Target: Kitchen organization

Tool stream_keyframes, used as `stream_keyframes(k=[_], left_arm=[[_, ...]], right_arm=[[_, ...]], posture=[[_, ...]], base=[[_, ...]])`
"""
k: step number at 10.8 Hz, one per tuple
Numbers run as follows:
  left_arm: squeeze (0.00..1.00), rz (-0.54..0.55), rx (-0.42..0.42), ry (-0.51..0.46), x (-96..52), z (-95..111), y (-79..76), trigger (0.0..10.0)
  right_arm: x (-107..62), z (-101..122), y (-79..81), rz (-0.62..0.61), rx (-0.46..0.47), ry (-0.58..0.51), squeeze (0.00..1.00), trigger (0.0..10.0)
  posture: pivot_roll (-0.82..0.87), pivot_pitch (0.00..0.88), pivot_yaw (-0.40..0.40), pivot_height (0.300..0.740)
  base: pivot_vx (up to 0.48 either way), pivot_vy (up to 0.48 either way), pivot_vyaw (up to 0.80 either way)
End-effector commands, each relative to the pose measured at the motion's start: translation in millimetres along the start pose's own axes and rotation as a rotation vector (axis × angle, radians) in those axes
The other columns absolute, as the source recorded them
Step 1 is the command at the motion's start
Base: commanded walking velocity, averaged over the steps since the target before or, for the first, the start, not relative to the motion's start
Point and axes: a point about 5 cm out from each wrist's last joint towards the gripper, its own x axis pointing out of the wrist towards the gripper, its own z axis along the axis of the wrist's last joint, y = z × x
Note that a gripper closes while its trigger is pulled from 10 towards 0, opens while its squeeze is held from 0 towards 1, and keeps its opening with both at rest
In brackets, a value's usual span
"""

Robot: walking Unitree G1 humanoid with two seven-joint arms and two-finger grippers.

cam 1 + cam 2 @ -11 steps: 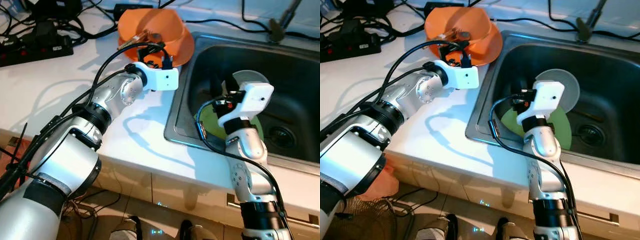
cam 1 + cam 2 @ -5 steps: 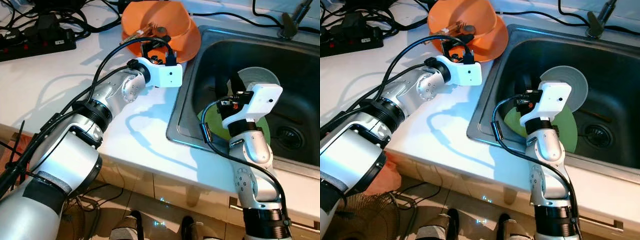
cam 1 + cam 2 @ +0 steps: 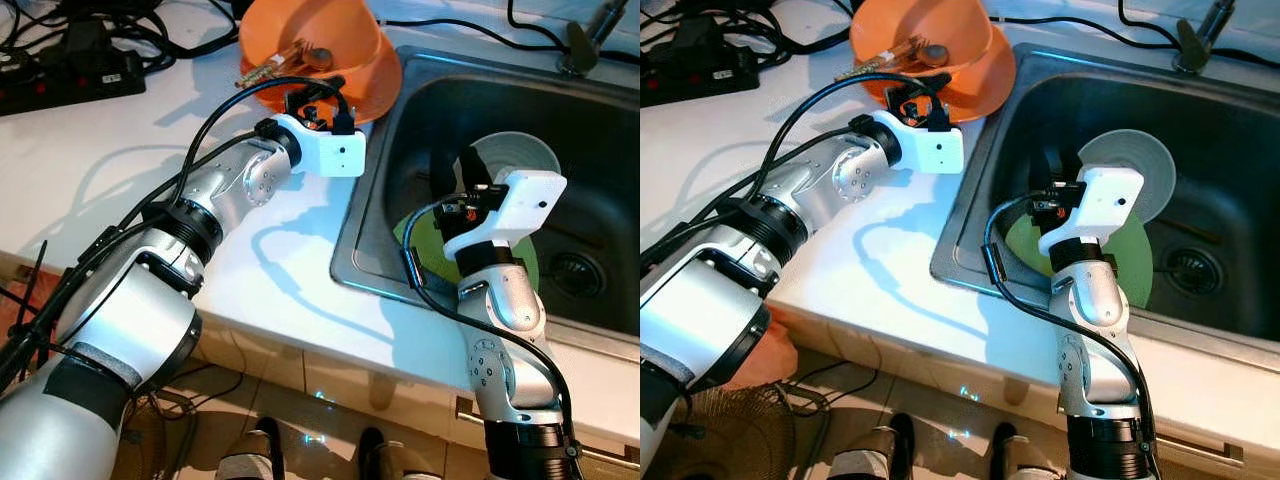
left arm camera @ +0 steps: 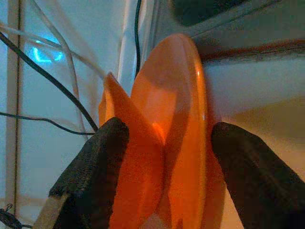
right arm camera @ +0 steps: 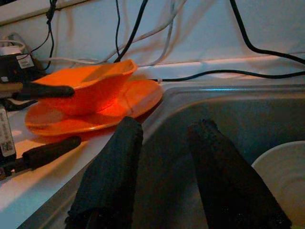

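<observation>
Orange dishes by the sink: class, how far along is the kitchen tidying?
Done: nothing clearly put away. In hand: the left claw is open around the orange bowl and orange plate on the counter. Left: the green plate and white plate lie in the sink, where the open right claw hovers.

Bowl [image 3: 318, 40] on plate [image 3: 370, 92] at counter [image 3: 130, 150] rear, just left of sink [image 3: 372, 262] | two plates [image 3: 520, 160] inside sink | power strip [image 3: 70, 78] and cables far left | left gripper [image 4: 164, 157] at plate | right gripper [image 5: 164, 176] over sink
</observation>
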Motion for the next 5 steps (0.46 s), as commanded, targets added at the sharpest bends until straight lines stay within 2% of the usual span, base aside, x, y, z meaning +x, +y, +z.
stream_keyframes(k=[1, 2, 3, 4, 5], left_arm=[[0.0, -0.191, 0.019, 0.057, -10.2, -10.9, -47.0, 6.7], [0.0, -0.192, 0.025, 0.065, -9.6, -11.1, -46.3, 10.0], [0.0, -0.192, 0.025, 0.067, -9.4, -11.0, -46.5, 10.0], [0.0, -0.193, 0.023, 0.073, -9.4, -11.4, -46.9, 8.0], [0.0, -0.206, 0.007, 0.077, -9.7, -11.7, -48.3, 0.0]], right_arm=[[-12.3, -29.6, -3.5, -0.037, 0.039, 0.128, 0.0, 10.0], [-12.9, -29.3, -2.7, -0.037, 0.039, 0.131, 0.0, 10.0], [-13.8, -28.5, -2.9, -0.037, 0.039, 0.131, 0.0, 10.0], [-14.5, -28.4, -3.0, -0.038, 0.039, 0.131, 0.0, 10.0], [-16.0, -28.3, -3.2, -0.041, 0.04, 0.133, 0.0, 10.0]], posture=[[0.09, 0.366, 0.067, 0.74], [0.08, 0.372, 0.067, 0.74], [0.08, 0.375, 0.067, 0.74], [0.08, 0.377, 0.069, 0.74], [0.08, 0.383, 0.07, 0.74]], base=[[0.0, 0.0, 0.0], [0.0, 0.0, 0.0], [0.0, 0.0, 0.0], [0.0, 0.0, 0.0], [0.0, 0.0, 0.0]])
